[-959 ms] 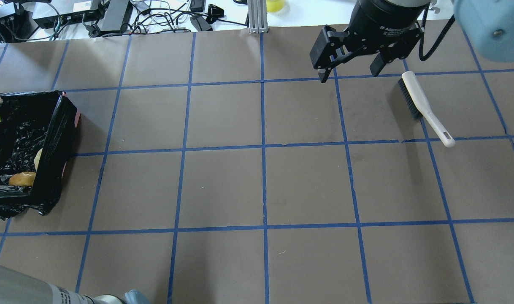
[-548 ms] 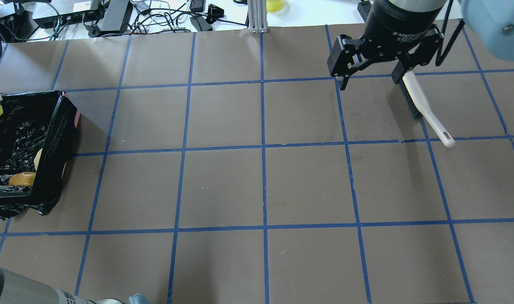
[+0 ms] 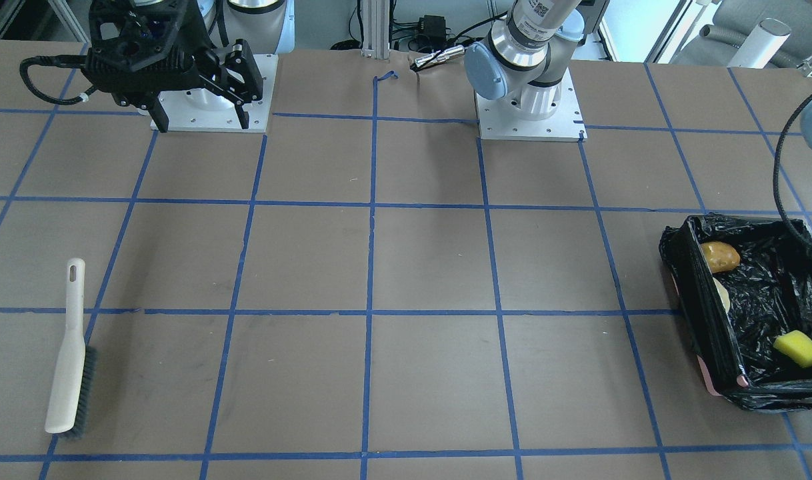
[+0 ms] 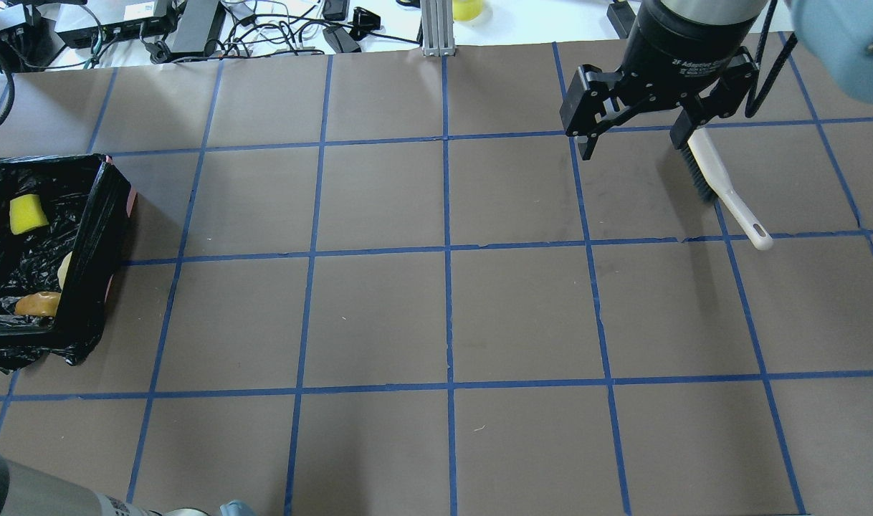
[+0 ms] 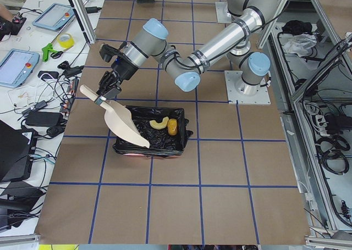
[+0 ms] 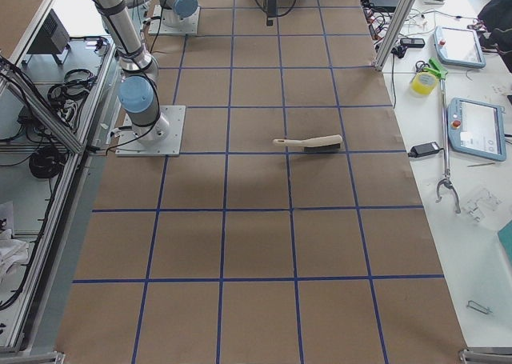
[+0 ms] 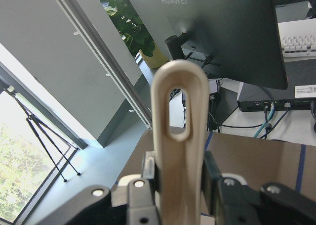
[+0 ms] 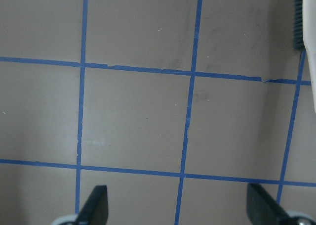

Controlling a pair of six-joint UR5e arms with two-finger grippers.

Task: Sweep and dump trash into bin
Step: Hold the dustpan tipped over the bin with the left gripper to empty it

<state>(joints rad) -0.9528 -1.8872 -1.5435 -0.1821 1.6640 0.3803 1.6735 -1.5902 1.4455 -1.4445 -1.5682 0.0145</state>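
While L gripper (image 7: 180,185) grips dustpan (image 5: 124,125), trash (image 3: 797,349) in bin (image 3: 704,313).

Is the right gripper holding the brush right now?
No, the brush lies alone on the table, while the right gripper hangs open well away from it.

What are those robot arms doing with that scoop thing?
They are cleaning up. The left gripper holds the beige dustpan by its handle, tilted over the bin. The trash lies inside: the sponge wedge, the potato-like lump and the croissant-shaped piece. The right gripper hangs open and empty. The hand brush lies on the table.
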